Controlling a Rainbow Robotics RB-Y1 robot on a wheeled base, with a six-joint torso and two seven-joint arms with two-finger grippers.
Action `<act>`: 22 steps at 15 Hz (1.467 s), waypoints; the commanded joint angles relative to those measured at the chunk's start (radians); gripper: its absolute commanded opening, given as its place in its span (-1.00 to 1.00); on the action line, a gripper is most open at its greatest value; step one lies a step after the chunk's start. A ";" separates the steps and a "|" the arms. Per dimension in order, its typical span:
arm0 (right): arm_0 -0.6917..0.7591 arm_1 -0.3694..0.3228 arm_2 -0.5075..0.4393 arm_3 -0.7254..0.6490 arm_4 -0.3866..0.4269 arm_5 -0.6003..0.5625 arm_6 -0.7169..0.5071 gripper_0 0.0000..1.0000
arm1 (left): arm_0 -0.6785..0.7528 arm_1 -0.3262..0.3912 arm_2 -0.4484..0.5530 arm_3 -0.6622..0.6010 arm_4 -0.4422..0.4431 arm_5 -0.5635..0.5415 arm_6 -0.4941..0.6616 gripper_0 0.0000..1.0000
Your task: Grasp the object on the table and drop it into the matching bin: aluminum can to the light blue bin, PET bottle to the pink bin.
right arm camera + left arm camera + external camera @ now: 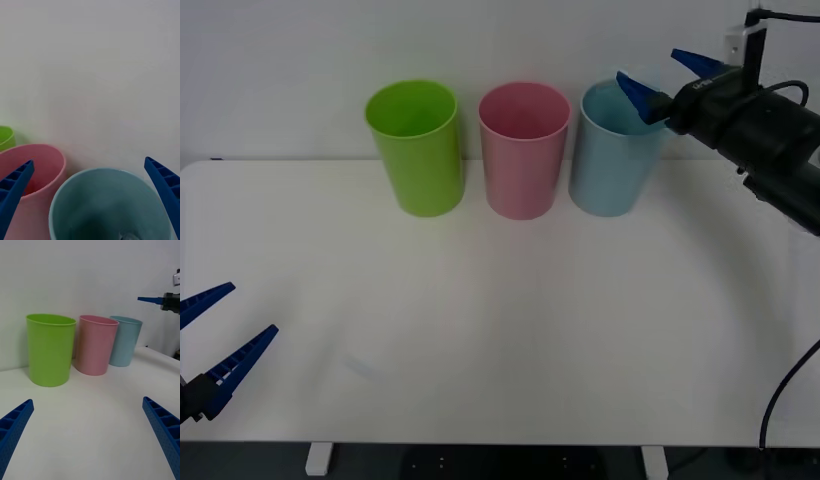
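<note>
Can (129,237): a small shiny bit shows deep inside the light blue bin (614,150), at its bottom in the right wrist view; too little of it shows to be sure it is the can. Three bins stand in a row near the far edge of the white surface (500,330), against a pale wall: a lime green bin (417,147) on the left, the pink bin (523,150) in the middle, the light blue one on the right, close together.

Right gripper (670,80) hangs over the light blue bin's rim, its blue fingers (635,95) spread wide and pinching nothing. Left gripper (220,335) is raised well above the surface at its near left edge, well apart from the bins, fingers (240,365) also spread and empty.

Between the left gripper and the bins the surface lies open.
</note>
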 commanded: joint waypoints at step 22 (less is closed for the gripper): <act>0.892 -0.062 -0.172 -0.622 -0.202 -0.276 0.203 1.00 | 0.000 0.000 0.000 0.000 0.000 0.000 0.000 1.00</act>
